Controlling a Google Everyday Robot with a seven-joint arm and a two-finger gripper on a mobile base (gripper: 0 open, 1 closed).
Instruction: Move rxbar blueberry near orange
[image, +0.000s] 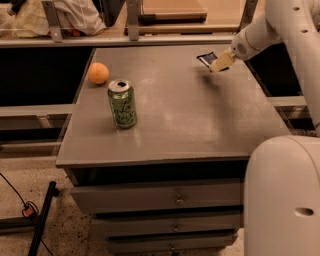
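Observation:
The rxbar blueberry (206, 58), a small flat bar in a dark wrapper, is at the far right of the grey table (175, 125). My gripper (219, 63) is shut on its right end and holds it slightly above the tabletop, tilted. The orange (98, 73) sits at the far left of the table, well apart from the bar and the gripper.
A green soda can (122, 104) stands upright just in front and to the right of the orange. A rail with shelves (150, 40) runs behind the table. Drawers (175, 200) are below the front edge. My white arm and base (282, 195) fill the right side.

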